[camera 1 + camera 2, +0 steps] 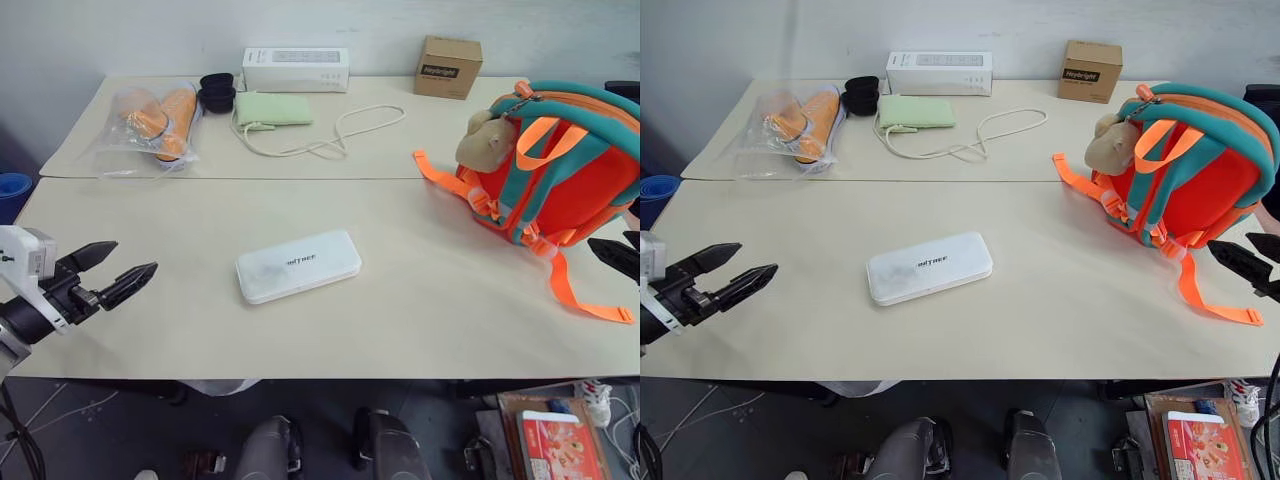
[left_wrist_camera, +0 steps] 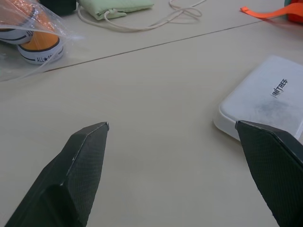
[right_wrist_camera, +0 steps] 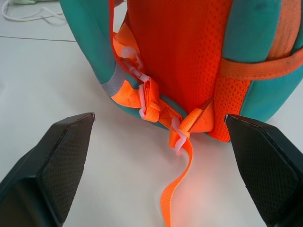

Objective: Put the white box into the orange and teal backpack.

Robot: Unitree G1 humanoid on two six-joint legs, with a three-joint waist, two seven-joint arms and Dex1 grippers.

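On the beige worktop (image 1: 430, 300), the white box (image 1: 298, 266) lies right of the open, empty left gripper (image 1: 118, 268), long axis left-right, nearer it than the open right gripper (image 1: 1248, 262) beside the orange and teal backpack (image 1: 575, 175).

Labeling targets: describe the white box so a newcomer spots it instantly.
On the beige table, look at the open middle of the near half, left of the backpack. The white box lies flat there alone: rounded corners, small grey lettering on top, unlike the longer sharp-edged carton at the far wall.

Even bright light, soft shadows; wrist views sharp, slight edge distortion.
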